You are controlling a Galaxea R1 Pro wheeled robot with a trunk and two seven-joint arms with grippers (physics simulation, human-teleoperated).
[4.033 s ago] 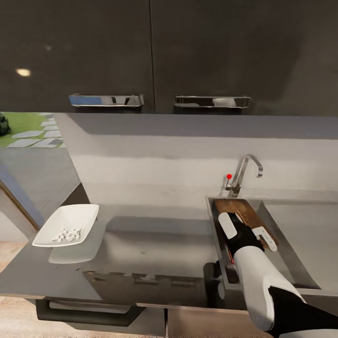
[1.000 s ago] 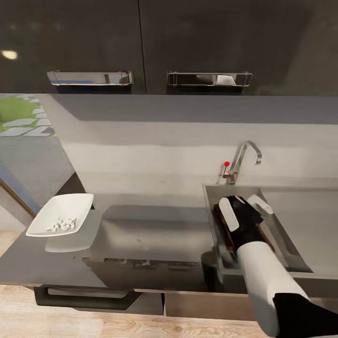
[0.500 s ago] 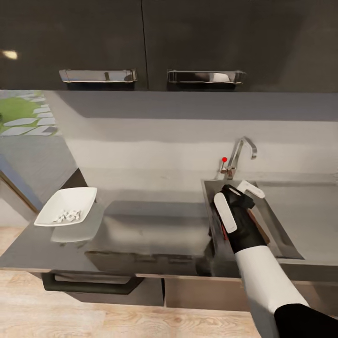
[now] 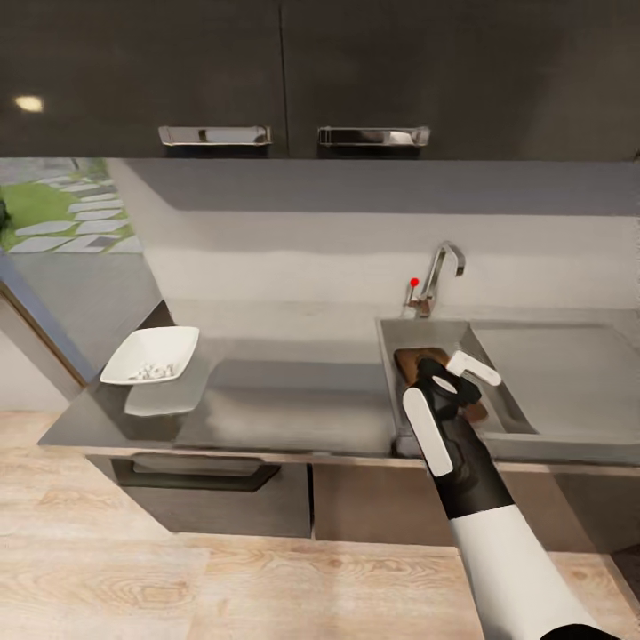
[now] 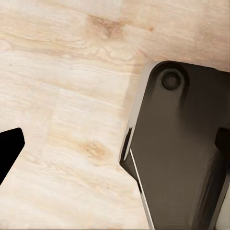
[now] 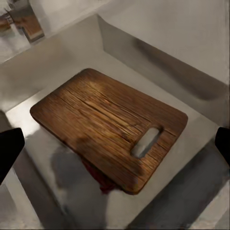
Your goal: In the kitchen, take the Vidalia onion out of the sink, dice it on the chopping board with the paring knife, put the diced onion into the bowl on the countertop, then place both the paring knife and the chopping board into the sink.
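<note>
From the head camera I see my right hand (image 4: 455, 384) hovering over the sink (image 4: 388, 336), its two white fingers (image 4: 426, 428) spread wide apart and gripping nothing. The chopping board (image 4: 414, 358) lies flat on the floor of the basin, mostly hidden behind my wrist in that view. My right wrist camera looks straight down on the board (image 6: 110, 123): it rests inside the steel walls of the sink (image 6: 191, 72), its oblong slot handle toward one end. A bit of red (image 6: 98, 179) pokes out from under the board's edge there; I take it for the knife handle, but I cannot tell for sure, and no blade is in sight. The tap (image 4: 437, 271) with its red dot stands behind the basin.

Well away along the grey surface (image 4: 284, 400), near its far left end, sits the white bowl (image 4: 153, 355) with small pale diced onion (image 4: 153, 371) pieces in it.

My left wrist camera faces the pale wood floor (image 5: 62, 96) and a dark part of the robot's base (image 5: 182, 153). One dark fingertip (image 5: 8, 148) shows at each side edge, so that hand is open.
</note>
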